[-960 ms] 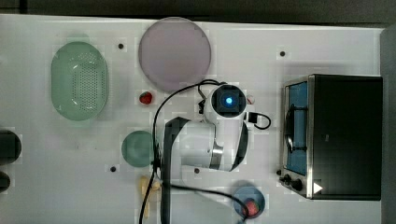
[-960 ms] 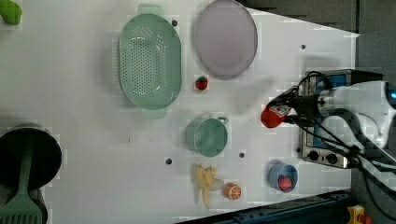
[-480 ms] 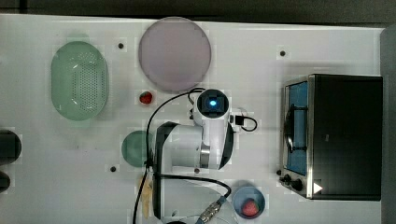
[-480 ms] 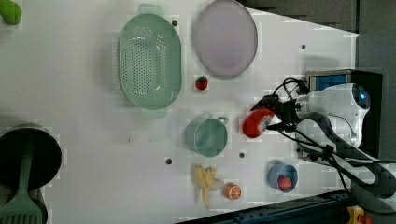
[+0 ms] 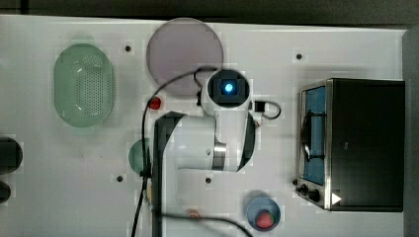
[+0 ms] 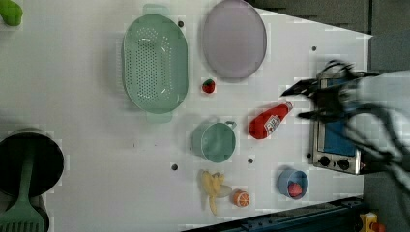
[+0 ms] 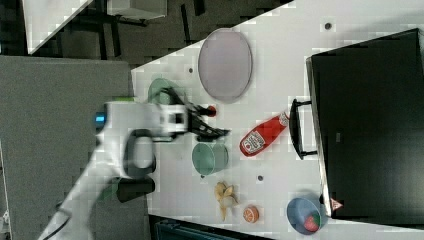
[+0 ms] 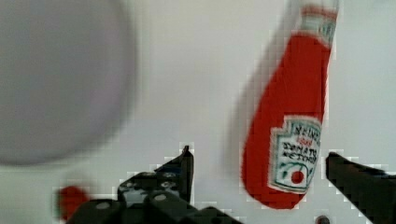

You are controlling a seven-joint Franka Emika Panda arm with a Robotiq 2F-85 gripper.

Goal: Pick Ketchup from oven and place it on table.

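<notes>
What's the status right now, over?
Gripper open, empty. Red plastic ketchup bottle lying flat on the white tabletop, outside the boxy toaster oven. Nothing in the way.

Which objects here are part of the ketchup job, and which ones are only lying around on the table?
Part of the job:
- ketchup, lying on its side
- oven
- table
- gripper, fingers open

Only lying around:
- lilac plate
- green colander
- green cup
- banana
- blue bowl
- strawberry
</notes>
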